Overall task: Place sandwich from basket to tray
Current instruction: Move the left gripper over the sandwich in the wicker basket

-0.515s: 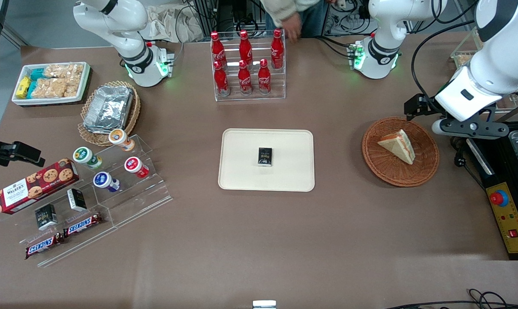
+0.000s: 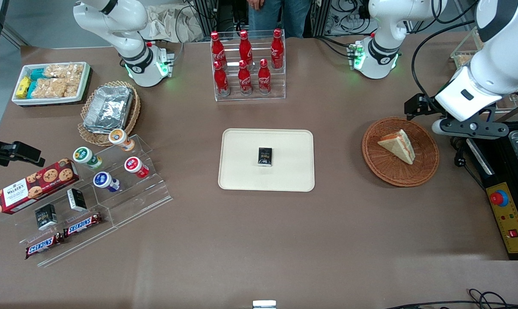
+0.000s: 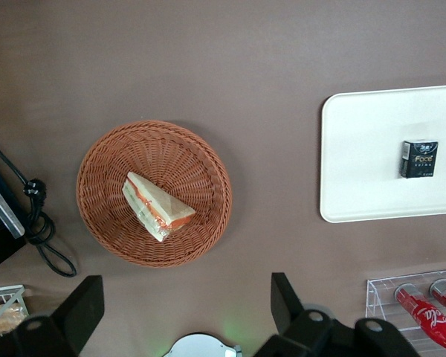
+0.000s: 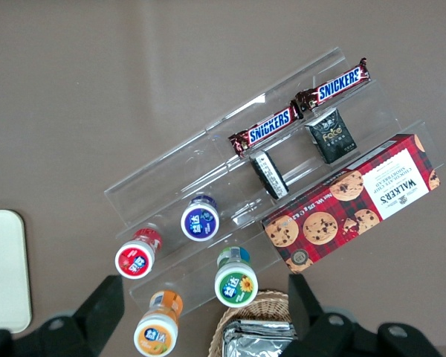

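Observation:
The sandwich (image 2: 398, 145) (image 3: 156, 207), a pale bread wedge with orange and green filling along its cut edge, lies in the reddish-brown woven basket (image 2: 396, 180) (image 3: 104, 160) toward the working arm's end of the table. My left gripper (image 2: 465, 128) (image 3: 182, 309) hangs high above the table beside the basket, open wide, with nothing between its fingers. The cream-white tray (image 2: 242, 171) (image 3: 357, 163) lies flat in the middle of the table with a small black box (image 2: 265, 156) (image 3: 418, 159) on it.
A clear rack of red cola bottles (image 2: 246, 64) stands farther from the front camera than the tray. A control box with a red button (image 2: 499, 198) and a black cable (image 3: 41, 230) lie beside the basket. Foil containers (image 2: 109, 107) and a snack shelf (image 2: 113, 189) sit toward the parked arm's end.
A person's hand that was at the bottle rack has drawn back to the top edge of the front view. The left arm, sandwich and basket have not moved.

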